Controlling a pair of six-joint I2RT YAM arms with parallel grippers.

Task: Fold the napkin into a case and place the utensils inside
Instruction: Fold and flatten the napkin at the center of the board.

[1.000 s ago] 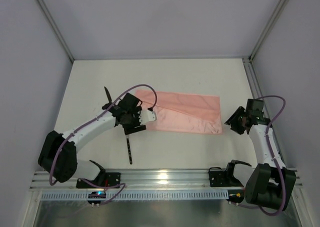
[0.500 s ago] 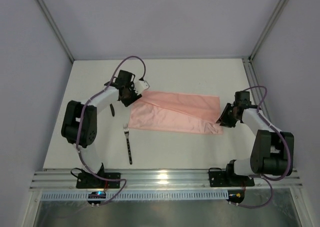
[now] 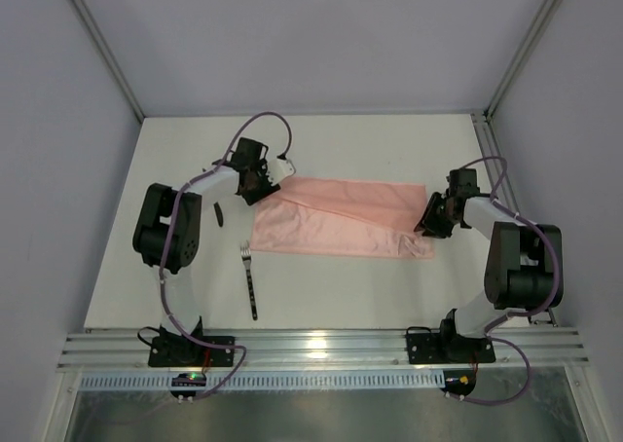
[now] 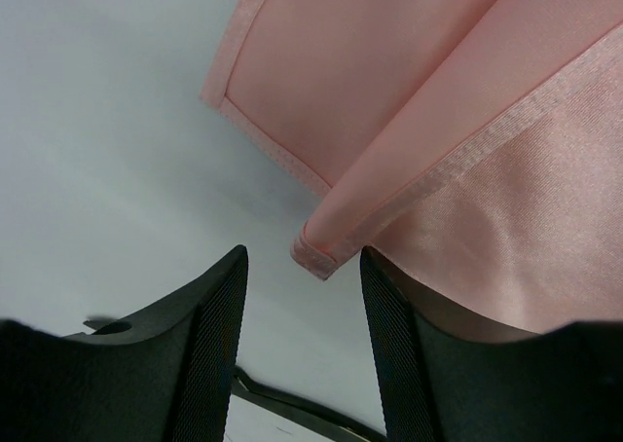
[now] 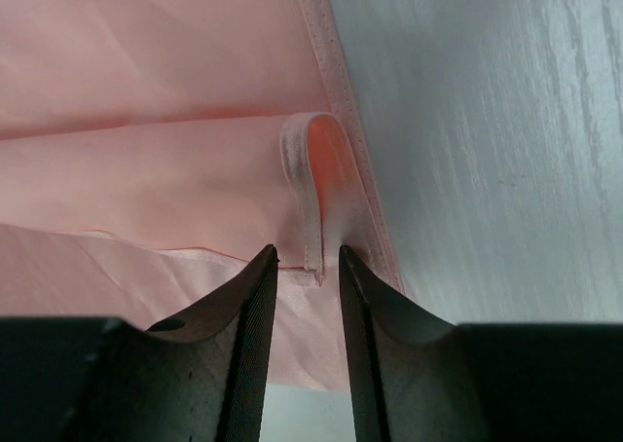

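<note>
From above, the napkin (image 3: 341,218) lies flat on the table (image 3: 370,296) as a long folded strip, with a diagonal fold line running across it. The left gripper (image 3: 265,182) sits at the strip's 10 o'clock corner and the right gripper (image 3: 428,223) at its 3 o'clock edge. The fork (image 3: 251,284) lies on bare table at the napkin's 7 o'clock, tines toward 12, outside the cloth. The knife (image 3: 218,214) shows only as a short dark piece at the napkin's 9 o'clock, beside the left arm.

On the left wrist camera, the left gripper (image 4: 302,254) has its jaws well apart. The folded corner of the napkin (image 4: 467,121) lies between the tips, unpinched, with table (image 4: 97,121) at 10 o'clock.

On the right wrist camera, the right gripper (image 5: 309,252) has its jaws only narrowly apart. A raised loop of hem on the napkin (image 5: 146,169) runs down between the tips. I cannot tell whether they pinch it. Bare table (image 5: 487,121) lies at 2 o'clock.
</note>
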